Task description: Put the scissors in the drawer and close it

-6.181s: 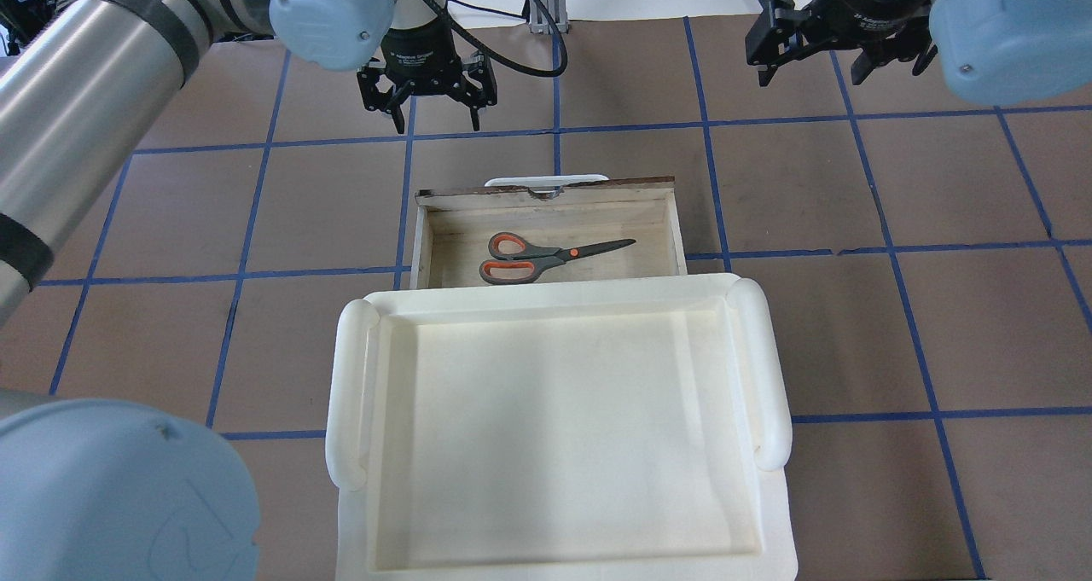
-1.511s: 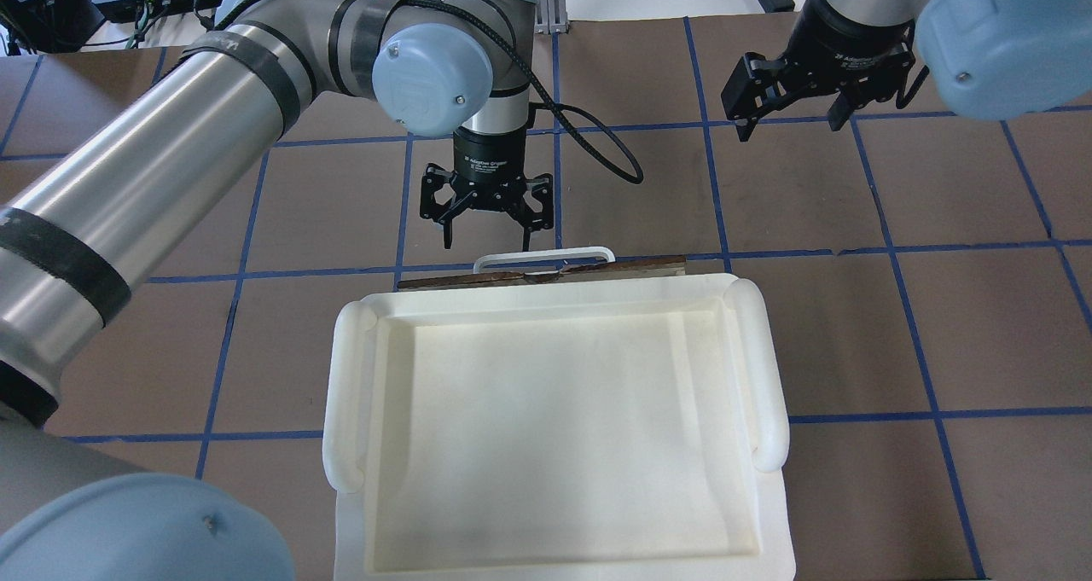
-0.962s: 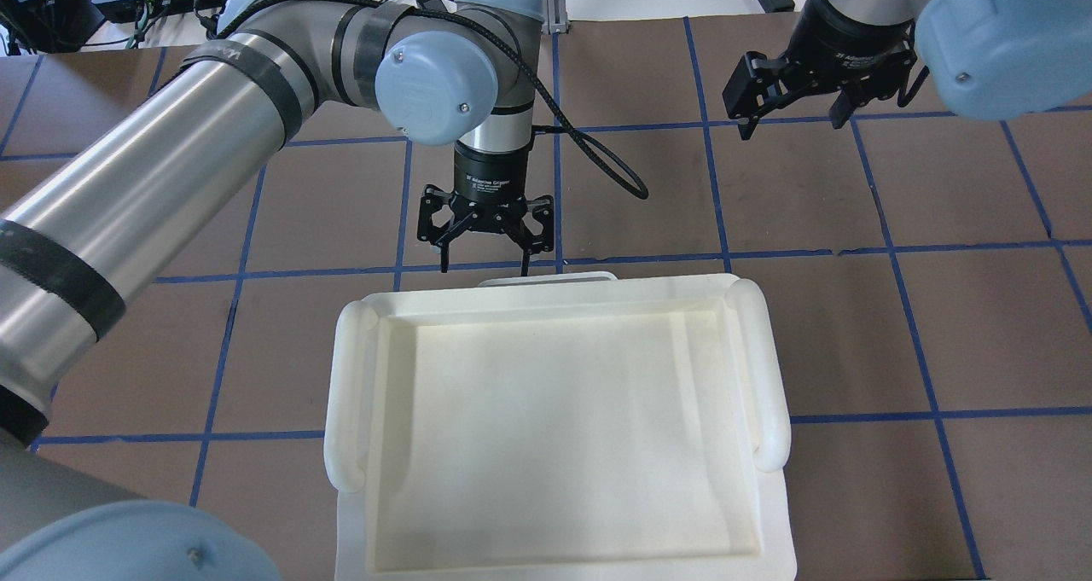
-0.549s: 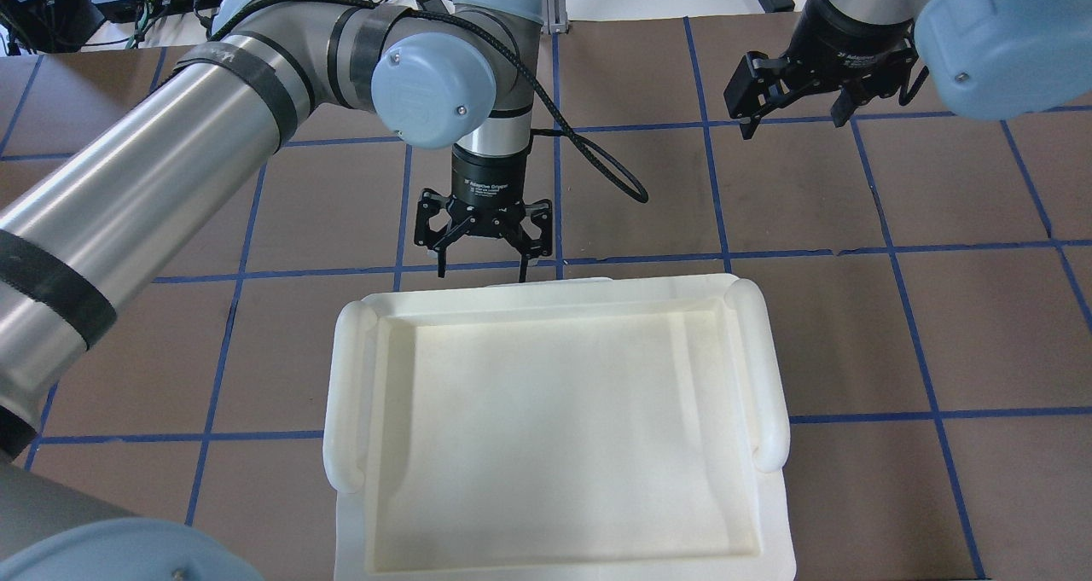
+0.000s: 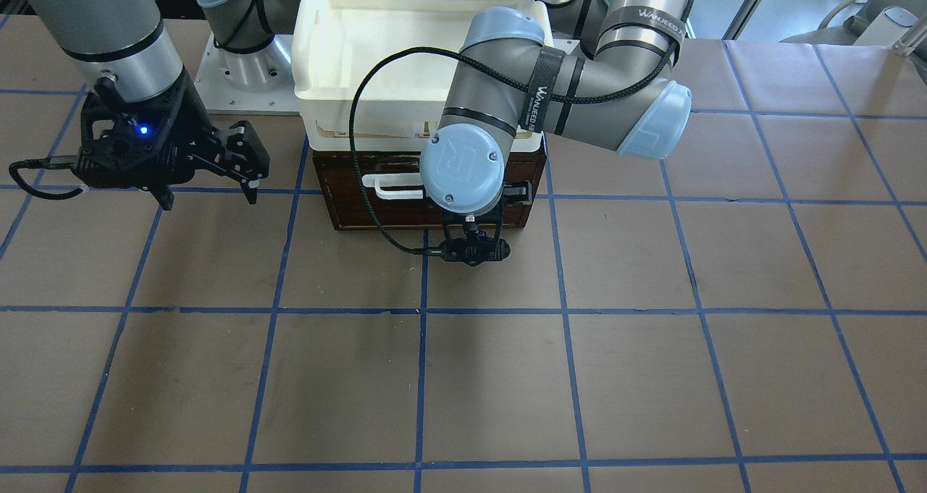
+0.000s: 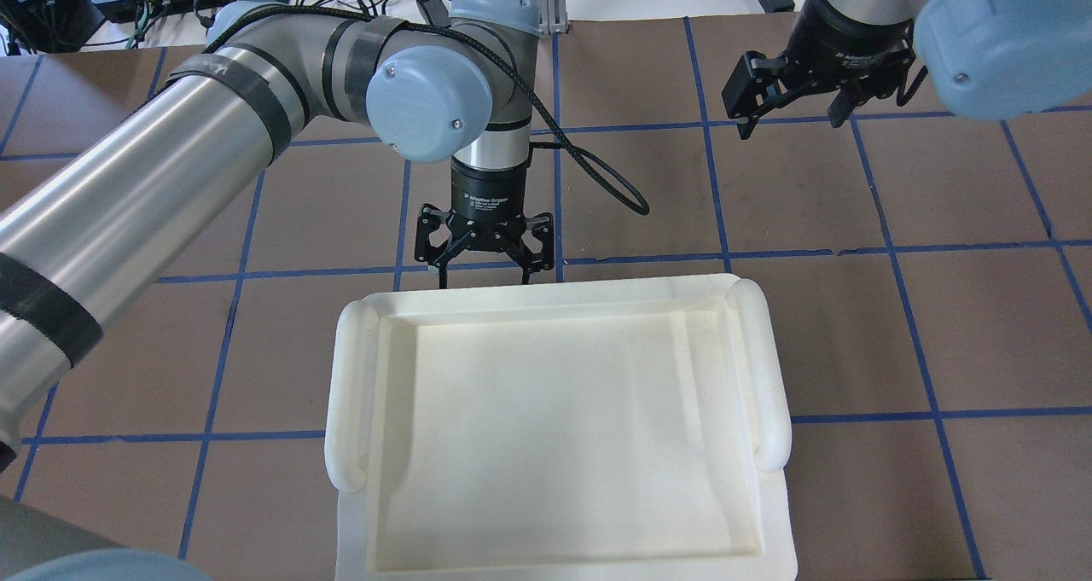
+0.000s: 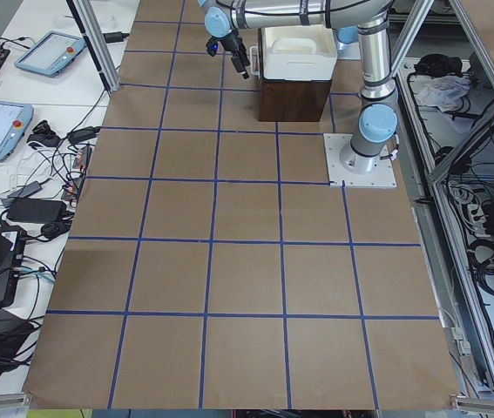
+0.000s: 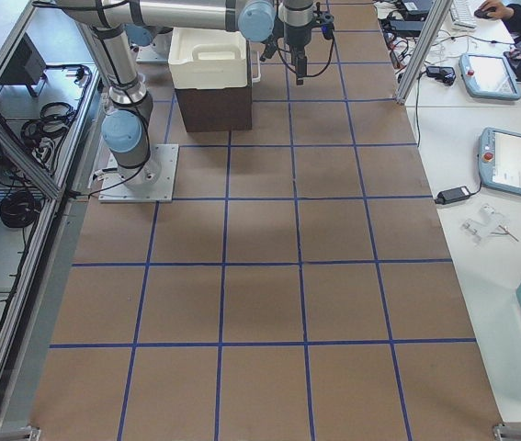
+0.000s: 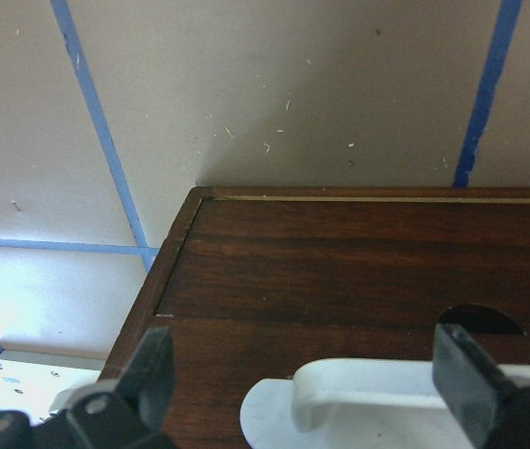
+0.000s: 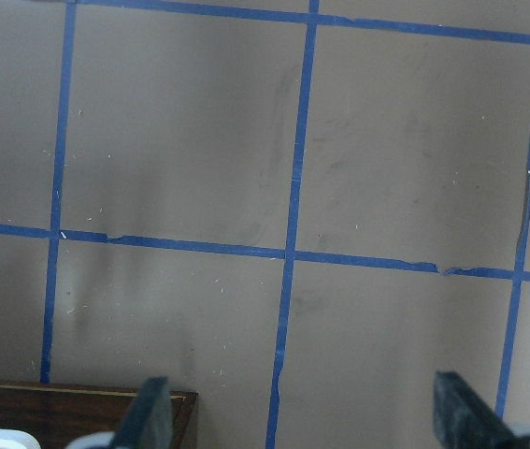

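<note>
Dark brown wood: the shallow wooden drawer with the dark brown front [image 5: 427, 214] sits flush in its cabinet, directly ahead of the left gripper's fingertips; closing looks done, judged from the flush front.
White bar handle: the white plastic bar handle [image 9: 377, 407] runs from between the two fingers out past one of them, just under them, a placement that suits pushing the front in rather than gripping.
Left gripper: the black two-finger left gripper [image 6: 483, 279] hangs fingers-down against the drawer front, jaws spread wide and holding nothing; the wrist view shows one finger [image 9: 157, 369] over the handle and the other beyond its end.
White bin: the cream plastic tray-like bin [image 6: 358, 376] sits on top of the cabinet, just behind the left gripper, and hides the drawer from overhead.
Scissors: the grey-handled scissors show in no view; presumably they lie inside the shut drawer, though that cannot be confirmed.
Right gripper: the black two-finger right gripper [image 6: 793, 116] hovers well off to the side above bare brown table paper [image 10: 180, 140], jaws wide and empty, likely parked out of the way.
Risk: pulling back carelessly could snag the handle.
</note>
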`<state>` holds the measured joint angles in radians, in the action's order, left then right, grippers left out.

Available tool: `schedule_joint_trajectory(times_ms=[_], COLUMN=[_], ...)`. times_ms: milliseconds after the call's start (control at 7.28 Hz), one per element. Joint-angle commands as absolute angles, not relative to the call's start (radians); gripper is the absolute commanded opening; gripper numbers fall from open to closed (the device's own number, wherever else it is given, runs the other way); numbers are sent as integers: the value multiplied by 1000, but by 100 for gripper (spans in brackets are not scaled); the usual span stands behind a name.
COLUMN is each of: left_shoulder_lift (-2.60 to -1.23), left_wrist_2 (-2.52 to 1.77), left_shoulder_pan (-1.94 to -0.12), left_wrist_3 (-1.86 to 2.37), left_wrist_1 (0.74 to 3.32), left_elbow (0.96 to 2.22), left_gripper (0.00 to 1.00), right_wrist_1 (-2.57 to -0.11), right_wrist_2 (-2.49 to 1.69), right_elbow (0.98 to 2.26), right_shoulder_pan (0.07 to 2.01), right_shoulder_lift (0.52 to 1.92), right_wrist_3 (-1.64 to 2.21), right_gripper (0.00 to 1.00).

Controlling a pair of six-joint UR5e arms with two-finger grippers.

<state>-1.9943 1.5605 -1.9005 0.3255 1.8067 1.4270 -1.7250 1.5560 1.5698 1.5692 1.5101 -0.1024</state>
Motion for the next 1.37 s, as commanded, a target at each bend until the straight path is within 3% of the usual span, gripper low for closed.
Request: schedule_joint_trajectory(times_ms=[0, 412, 824, 1236], left_shoulder_lift=[-1987, -1985, -1945, -1821], left_wrist_2=[1552, 1558, 1624, 1650], left_shoulder_pan=[-1901, -1899, -1878, -1763], left_wrist_3=[331, 330, 287, 279], left_wrist_1=[1822, 1822, 1810, 1753], left_elbow=[1428, 1430, 1352, 1304], left_gripper=[100, 100, 100, 100], right_wrist_1=[-1714, -1718, -1720, -1726], right_wrist_2=[1569, 1559, 1566, 1566], right_elbow=[1571, 1571, 1571, 1571], right_shoulder_pan=[1569, 1569, 1569, 1569], right_shoulder_lift=[1511, 1509, 1509, 1513], right_wrist_3=[-100, -103, -100, -89], right_gripper=[100, 100, 100, 100])
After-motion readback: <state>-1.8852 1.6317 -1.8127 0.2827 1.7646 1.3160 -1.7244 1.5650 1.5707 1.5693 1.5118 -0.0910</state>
